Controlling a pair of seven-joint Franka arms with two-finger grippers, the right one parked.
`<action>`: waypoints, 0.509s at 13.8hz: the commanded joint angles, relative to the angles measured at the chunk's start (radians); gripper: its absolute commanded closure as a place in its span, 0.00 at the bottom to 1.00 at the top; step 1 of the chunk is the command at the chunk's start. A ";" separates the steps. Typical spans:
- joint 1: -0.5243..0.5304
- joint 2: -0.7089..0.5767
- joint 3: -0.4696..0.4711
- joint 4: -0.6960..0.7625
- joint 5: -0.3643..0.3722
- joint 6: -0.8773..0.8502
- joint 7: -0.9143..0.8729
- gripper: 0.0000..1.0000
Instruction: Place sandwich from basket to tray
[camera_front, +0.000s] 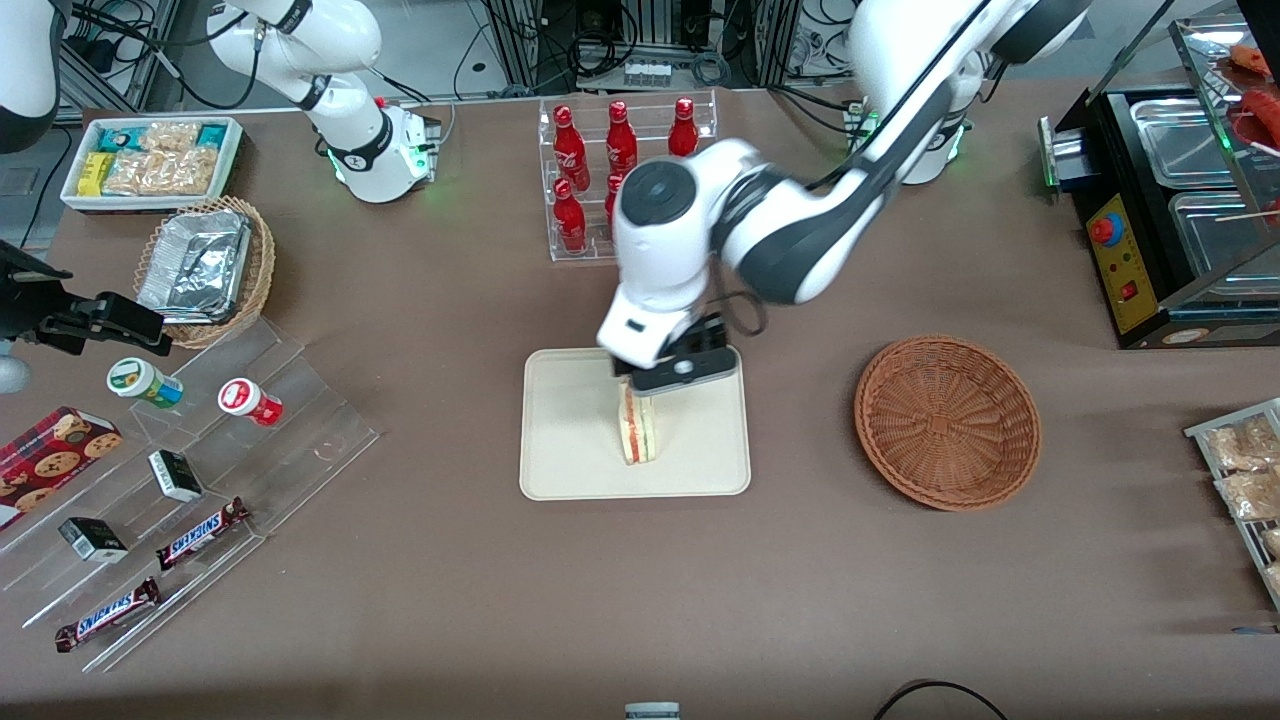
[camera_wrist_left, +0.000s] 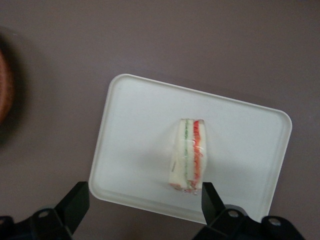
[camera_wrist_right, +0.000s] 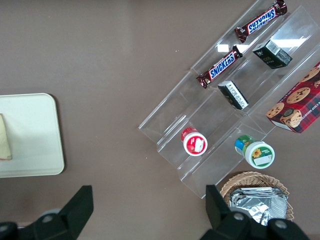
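The sandwich (camera_front: 638, 432) is seen lying on the cream tray (camera_front: 570, 450), filling layers showing along its cut side. The gripper (camera_wrist_left: 142, 200) is high above the tray — jaws spread wide, nothing grasped. The wicker basket (camera_front: 947, 420) sits empty on the tabletop (camera_front: 450, 580), toward the working arm's end.

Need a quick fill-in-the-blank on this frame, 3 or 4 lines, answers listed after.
1. The sandwich sits on the cream-white ____.
2. The reddish-brown wicker basket now holds ____.
3. The gripper hangs above the tray with its fingers ____, well clear of the sandwich.
4. The filling layers showing along the sandwich's cut side are red-orange and ____.

Missing words: tray; nothing; open; green
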 joint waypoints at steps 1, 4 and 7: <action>0.068 -0.109 0.002 -0.032 -0.019 -0.133 -0.053 0.01; 0.157 -0.169 -0.001 -0.032 -0.031 -0.224 -0.039 0.01; 0.239 -0.203 -0.001 -0.032 -0.042 -0.281 0.039 0.01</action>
